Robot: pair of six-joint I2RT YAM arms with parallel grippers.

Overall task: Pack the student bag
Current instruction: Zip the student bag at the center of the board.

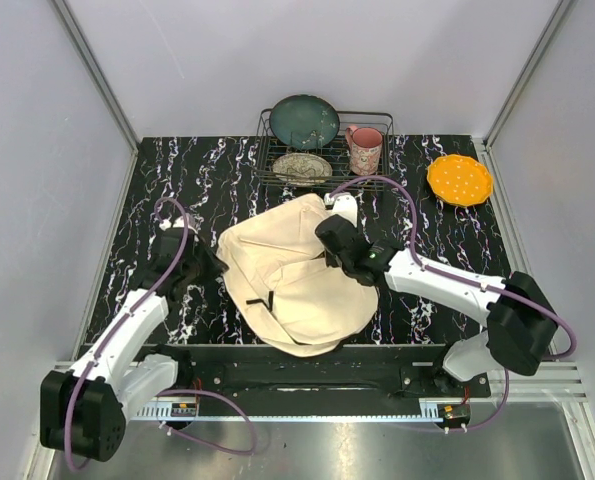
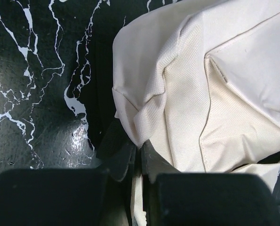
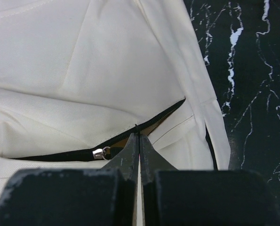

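Both jaws pinched the bag [image 1: 287,280], and the cloth could slip.
The left jaws squeezed a fold at its left edge. The right jaws squeezed cloth by the zip [image 3: 163,113], the zip tab [image 3: 100,152] just beside them. The bag lay in the middle of the tabletop [image 1: 177,190]. A hard pull could slip the thin pinch loose or drag the whole bag.

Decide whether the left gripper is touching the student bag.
Touching. In the left wrist view the left gripper, shut, pinches a cream fold of the student bag.
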